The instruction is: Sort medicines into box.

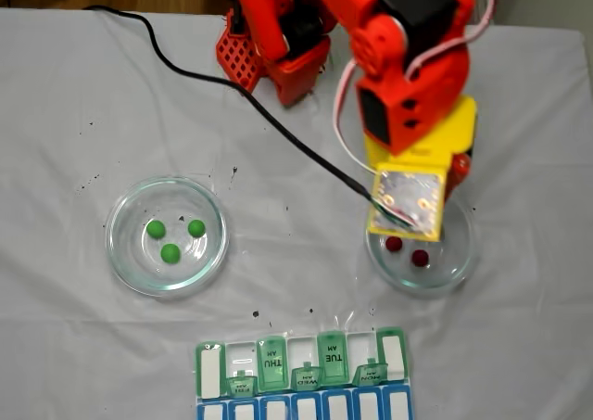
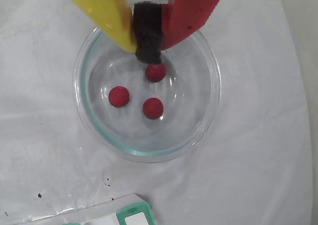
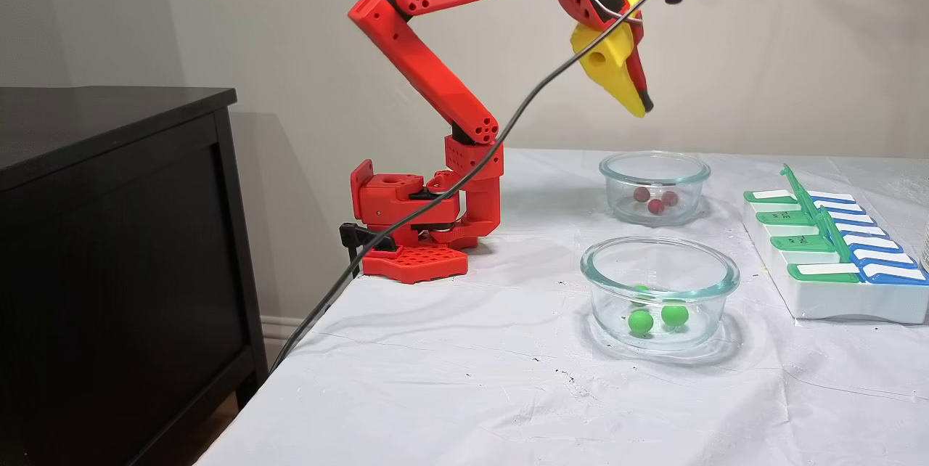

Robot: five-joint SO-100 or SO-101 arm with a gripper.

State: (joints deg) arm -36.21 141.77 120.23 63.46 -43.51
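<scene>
Medicines box [image 3: 835, 263] beyond the claw, near the white-clothed table [image 3: 450, 350] edge; black cabinet [image 3: 109, 248] behind. Claw [image 3: 642, 107] pressed together, empty, high over the red balls' dish [image 3: 655, 168]. Green balls [image 3: 657, 317] in nearer dish [image 3: 659, 270], well apart.

Heads up: in a fixed view the wrist camera board [image 1: 408, 200] covers the red dish [image 1: 454, 262] at 12 o'clock, so you get two red balls [image 1: 394, 244], not three. Pill box [image 1: 306, 374] cut off at 6 o'clock. Small lid labels unreadable. Wrist view: fingers [image 2: 107, 11] cropped at 12 o'clock.
</scene>
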